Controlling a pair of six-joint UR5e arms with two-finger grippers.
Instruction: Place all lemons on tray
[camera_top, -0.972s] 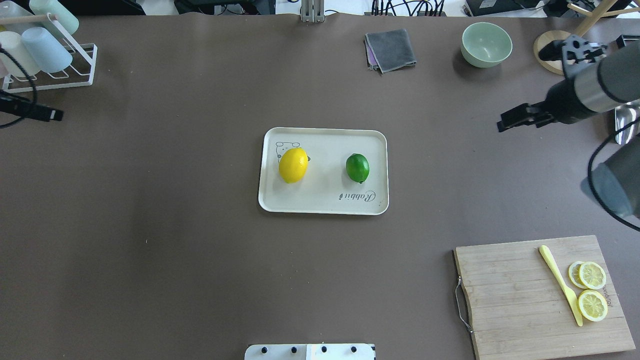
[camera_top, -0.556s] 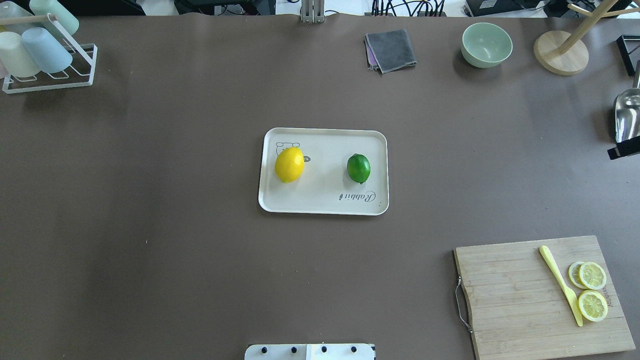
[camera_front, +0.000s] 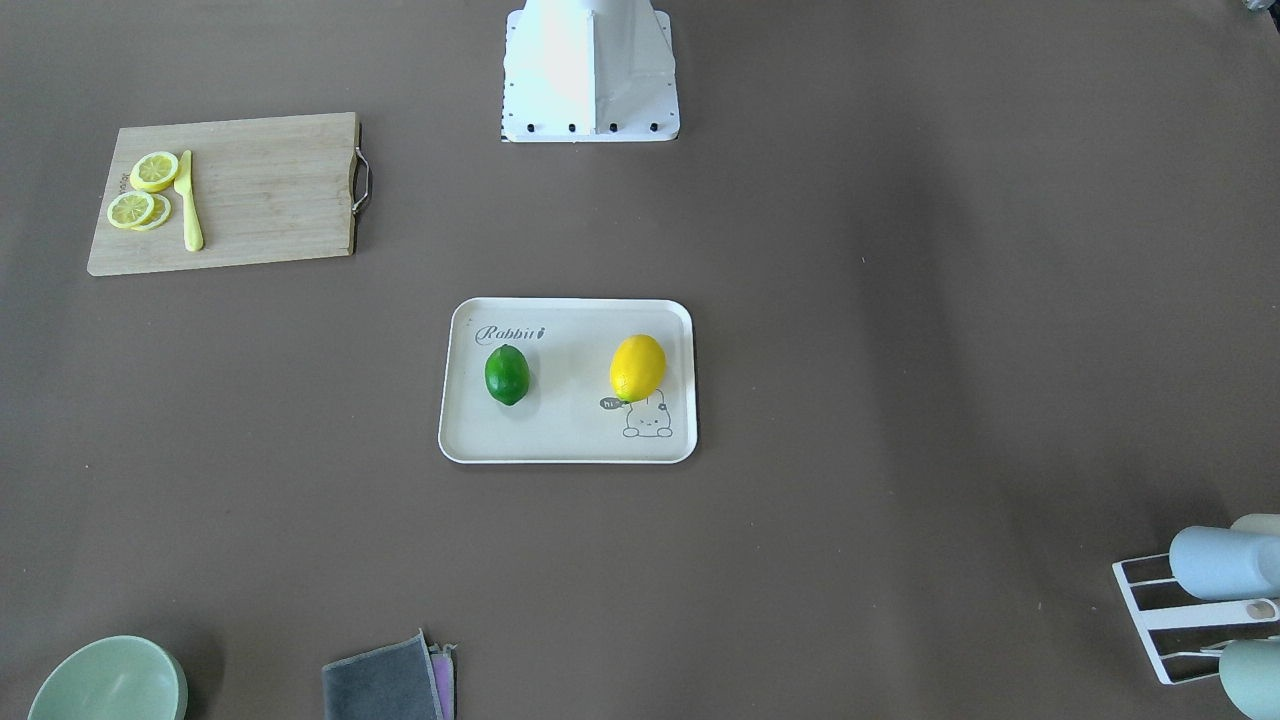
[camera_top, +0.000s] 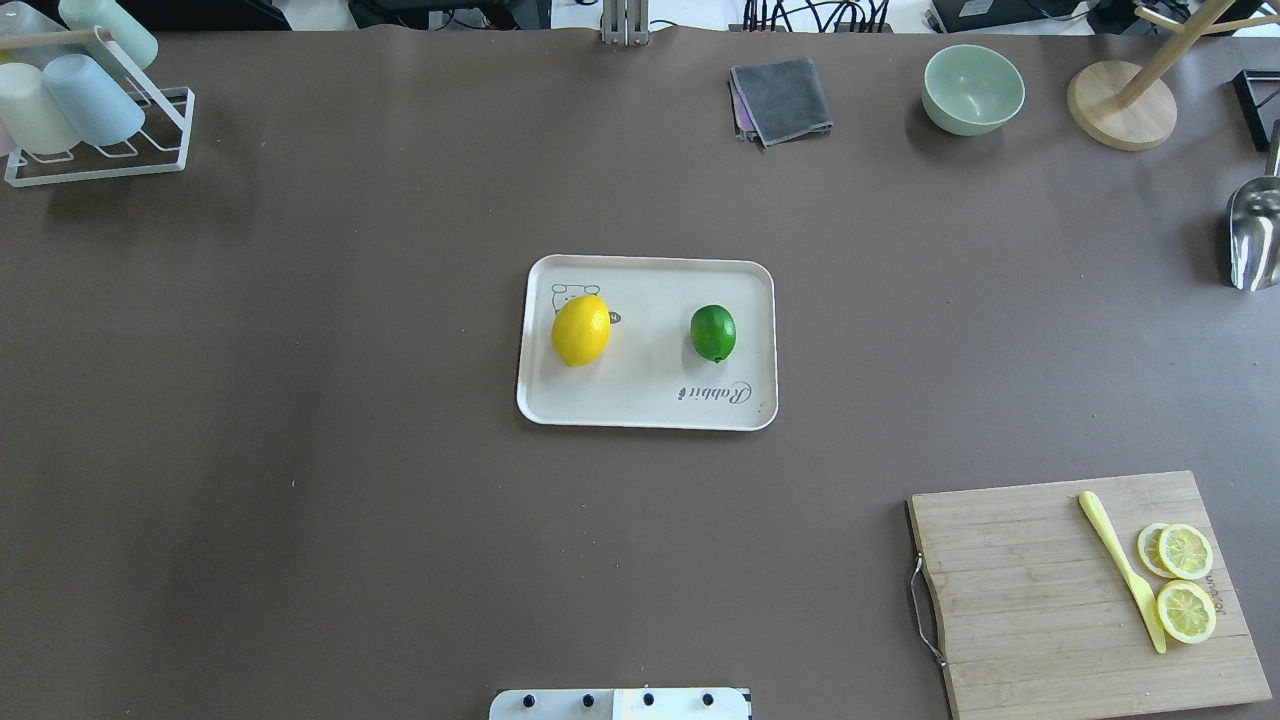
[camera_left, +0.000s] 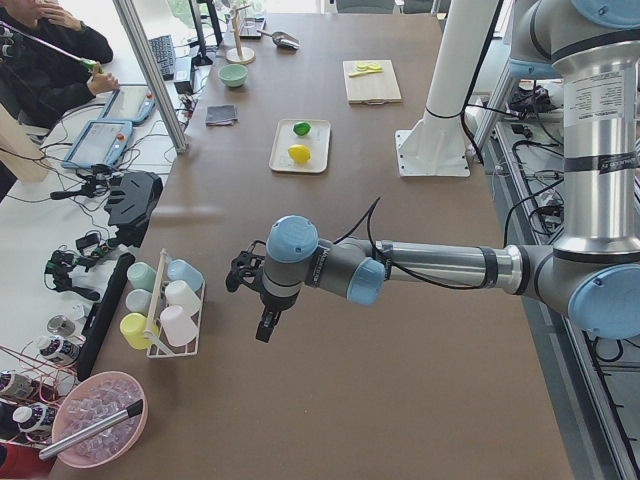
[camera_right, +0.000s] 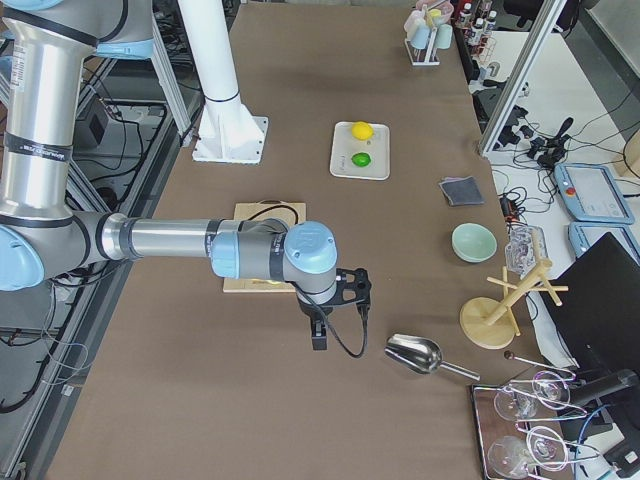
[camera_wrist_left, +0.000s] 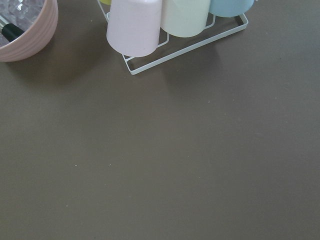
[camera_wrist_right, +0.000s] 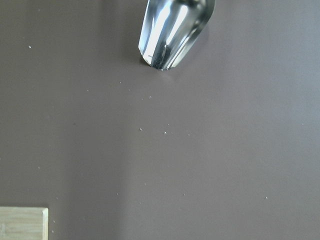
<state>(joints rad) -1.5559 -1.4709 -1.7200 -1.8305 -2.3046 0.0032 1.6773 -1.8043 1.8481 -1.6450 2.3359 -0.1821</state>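
Two lemons lie on the tray (camera_top: 650, 405) at the middle of the table (camera_top: 300, 450): the yellow lemon (camera_top: 581, 330) rests on the tray's left half, partly over the bunny drawing, and the green lemon (camera_top: 713, 333) sits on the right half, just above the "Rabbit" script. The two fruits are apart, and neither touches the rim.

Neither arm reaches into the overhead or front views. From the table's left end, the left gripper (camera_left: 265, 325) hangs above bare table near the cup rack (camera_left: 168, 312); its wrist camera looks down on the rack's upturned cups and a pink bowl (camera_wrist_left: 22, 30). From the right end, the right gripper (camera_right: 318, 335) hangs over the table between the board (camera_right: 262, 215) and the metal scoop (camera_right: 415, 352); its wrist camera shows the scoop's mouth and one corner of the board. Whether either pair of jaws is parted or closed cannot be told from these side views, and neither is seen carrying anything.

On the board at the near right lie lemon slices (camera_top: 1185, 550) and a yellow knife (camera_top: 1120, 570). A green bowl (camera_top: 973, 88) and a folded grey cloth (camera_top: 782, 98) sit along the far edge.
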